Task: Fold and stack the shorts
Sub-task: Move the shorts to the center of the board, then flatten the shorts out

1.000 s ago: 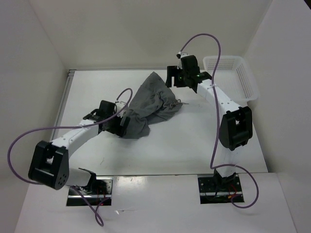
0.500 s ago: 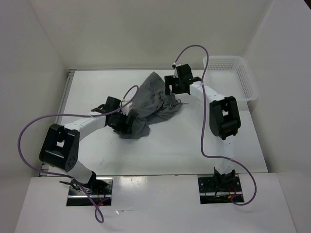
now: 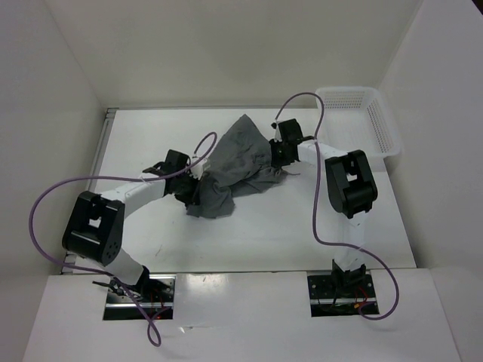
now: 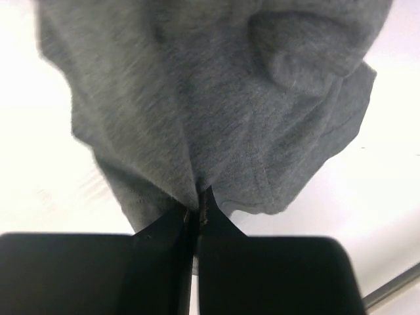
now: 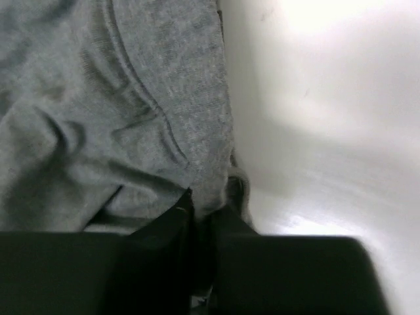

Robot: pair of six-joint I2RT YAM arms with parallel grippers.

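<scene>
Viewed from the overhead camera, the white table [image 3: 302, 226] carries the shorts [image 3: 238, 162] as a rumpled grey heap at mid-table, between my two arms. I record the fabric as bunched and creased, with one corner raised toward the far side.

The white mesh basket [image 3: 383, 124] stands at the far right corner, well apart from the shorts.

The left gripper [image 4: 197, 211] sits at the near-left edge of the heap. On its wrist camera I see the jaws pressed together, with a fold of grey cloth pinched between them.

The right gripper [image 5: 209, 200] sits at the heap's right edge. Its jaws stand narrow, and the edge of the cloth is caught between them.
</scene>
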